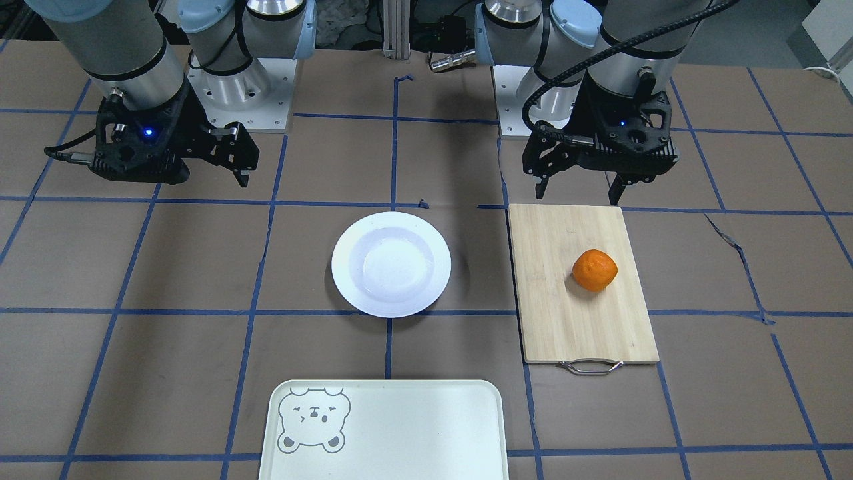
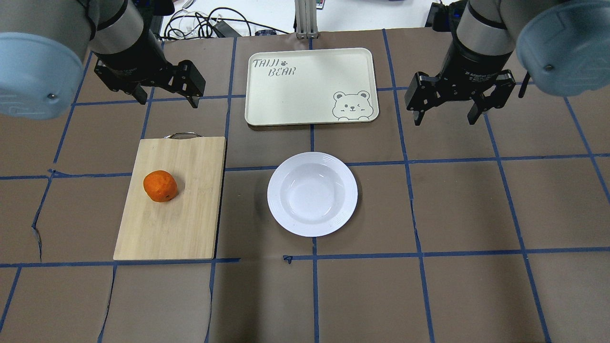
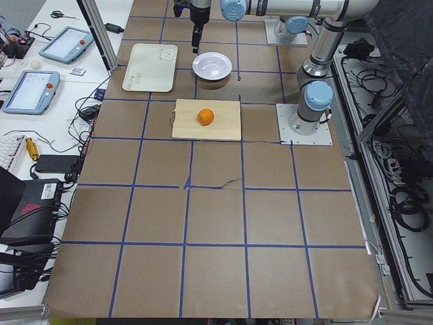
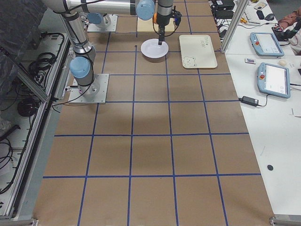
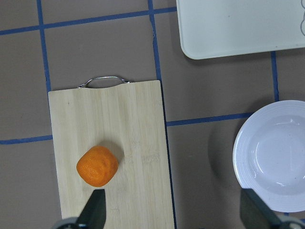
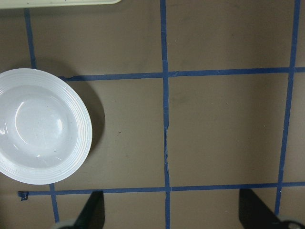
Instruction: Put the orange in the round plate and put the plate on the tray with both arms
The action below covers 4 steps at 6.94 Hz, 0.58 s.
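The orange (image 1: 594, 270) (image 2: 160, 186) lies on a bamboo cutting board (image 2: 186, 219), on my left side of the table. The white round plate (image 2: 312, 194) (image 1: 391, 264) sits empty at the table's middle. Beyond it, at the far edge, lies the cream tray (image 2: 305, 81) (image 1: 413, 427) with a bear drawing. My left gripper (image 2: 167, 101) (image 1: 577, 195) hangs open above the table by the board's plate-side edge, holding nothing. My right gripper (image 2: 444, 121) hangs open too, to the right of the tray and apart from the plate. The left wrist view shows the orange (image 5: 97, 165) just ahead of one fingertip (image 5: 96, 207).
The cutting board's metal handle (image 2: 181, 135) points toward the tray side. Brown paper with blue tape lines covers the table. Cables and tablets lie off the table's far edge (image 3: 30, 91). The right wrist view shows bare paper beside the plate (image 6: 40, 126).
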### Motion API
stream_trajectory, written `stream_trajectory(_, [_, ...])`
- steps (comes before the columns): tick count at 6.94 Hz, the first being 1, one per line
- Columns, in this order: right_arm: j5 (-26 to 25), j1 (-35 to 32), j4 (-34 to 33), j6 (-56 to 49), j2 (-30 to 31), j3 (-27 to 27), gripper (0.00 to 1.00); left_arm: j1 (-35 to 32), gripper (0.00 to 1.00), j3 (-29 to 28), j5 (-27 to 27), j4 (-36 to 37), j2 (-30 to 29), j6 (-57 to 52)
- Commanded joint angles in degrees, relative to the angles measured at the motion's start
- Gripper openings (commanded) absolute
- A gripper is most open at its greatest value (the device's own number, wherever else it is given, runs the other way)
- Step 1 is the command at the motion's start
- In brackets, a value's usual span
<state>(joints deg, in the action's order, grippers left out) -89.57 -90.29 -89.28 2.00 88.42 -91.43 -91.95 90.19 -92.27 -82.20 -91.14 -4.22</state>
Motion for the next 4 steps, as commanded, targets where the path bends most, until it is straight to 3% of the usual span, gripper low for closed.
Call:
stream_trajectory(1, [0.0, -0.1, 0.6, 0.0, 0.0, -0.1, 1.00, 0.0, 1.00, 0.1, 0.0, 0.0, 0.0, 0.0])
stream_trajectory(4, [-0.1, 0.0, 0.1, 0.0, 0.0, -0.1, 1.00, 0.0, 1.00, 0.1, -0.1, -0.8, 0.0, 0.1])
